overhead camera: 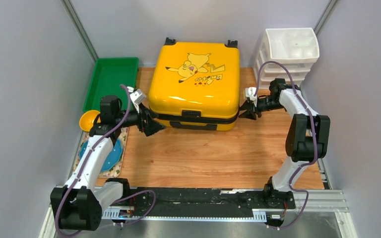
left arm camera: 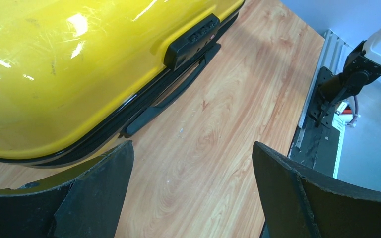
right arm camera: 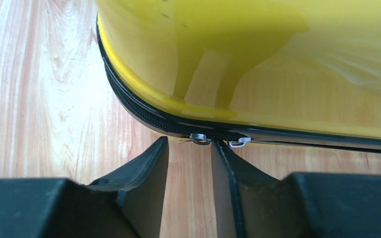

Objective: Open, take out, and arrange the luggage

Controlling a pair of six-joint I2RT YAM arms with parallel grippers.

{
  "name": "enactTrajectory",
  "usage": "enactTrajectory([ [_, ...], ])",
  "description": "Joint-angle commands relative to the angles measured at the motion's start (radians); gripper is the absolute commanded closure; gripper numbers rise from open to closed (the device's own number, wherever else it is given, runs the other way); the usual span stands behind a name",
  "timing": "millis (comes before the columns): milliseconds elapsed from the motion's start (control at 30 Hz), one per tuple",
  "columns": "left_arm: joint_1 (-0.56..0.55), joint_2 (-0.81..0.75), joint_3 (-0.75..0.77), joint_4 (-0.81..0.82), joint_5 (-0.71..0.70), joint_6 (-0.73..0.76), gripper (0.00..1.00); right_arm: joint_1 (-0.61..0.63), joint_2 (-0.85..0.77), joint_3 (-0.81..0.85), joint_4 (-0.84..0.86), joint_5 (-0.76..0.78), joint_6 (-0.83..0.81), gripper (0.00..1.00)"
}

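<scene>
The luggage (overhead camera: 193,74) is a yellow hard-shell suitcase with a cartoon print, lying flat and closed at the back of the wooden table. Its black side handle (left arm camera: 173,96) and combination lock (left arm camera: 191,39) face the arms. My left gripper (overhead camera: 154,124) is open at the case's front left corner, with only bare wood between its fingers (left arm camera: 192,148). My right gripper (overhead camera: 243,113) is at the front right corner, jaws narrowly apart. One metal zipper pull (right arm camera: 198,138) sits just at the gap between its tips (right arm camera: 189,144); a second pull (right arm camera: 239,143) lies at the right finger's tip.
A green tray (overhead camera: 110,79) stands left of the luggage and a white drawer unit (overhead camera: 287,54) to its right. A yellow bowl (overhead camera: 88,120) and a blue plate on a mat (overhead camera: 110,157) lie at the left edge. The arms' rail (overhead camera: 203,201) runs along the near edge.
</scene>
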Motion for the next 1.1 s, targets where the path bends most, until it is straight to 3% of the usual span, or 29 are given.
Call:
enactTrajectory([
  [0,0.004,0.007,-0.003,0.061,0.014,-0.010,0.04,0.031,-0.006,-0.025,-0.084,-0.150,0.020,0.58],
  [133,0.004,0.010,-0.006,0.072,0.015,-0.012,0.04,0.031,0.023,-0.022,-0.038,-0.185,0.088,0.55],
  [200,0.004,0.011,-0.010,0.071,0.012,-0.012,0.04,0.031,0.023,-0.031,0.016,-0.199,0.196,0.55],
  [333,0.004,0.010,-0.011,0.071,0.012,-0.013,0.05,0.030,-0.011,-0.100,0.239,-0.198,0.399,0.59],
  [467,0.004,0.010,-0.011,0.080,0.008,-0.021,0.05,0.030,-0.078,-0.188,0.416,-0.161,0.536,0.74],
  [667,0.004,-0.007,-0.025,0.083,0.006,-0.026,0.05,0.031,-0.129,-0.244,0.432,-0.161,0.550,0.95],
  [800,0.004,-0.025,-0.040,0.087,0.008,-0.029,0.05,0.033,-0.163,-0.269,0.455,-0.153,0.565,0.96],
  [867,0.004,-0.028,-0.045,0.091,0.006,-0.029,0.05,0.033,-0.161,-0.269,0.456,-0.149,0.553,0.94],
  [900,0.004,-0.027,-0.045,0.091,0.006,-0.030,0.05,0.033,-0.158,-0.265,0.456,-0.150,0.556,0.88],
  [933,0.004,-0.028,-0.046,0.094,0.006,-0.030,0.05,0.033,-0.151,-0.258,0.455,-0.152,0.561,0.68],
  [1000,0.004,-0.024,-0.048,0.094,0.006,-0.030,0.05,0.033,-0.141,-0.246,0.458,-0.155,0.568,0.55],
  [1067,0.003,-0.021,-0.048,0.094,0.006,-0.029,0.05,0.033,-0.132,-0.239,0.464,-0.155,0.577,0.51],
])
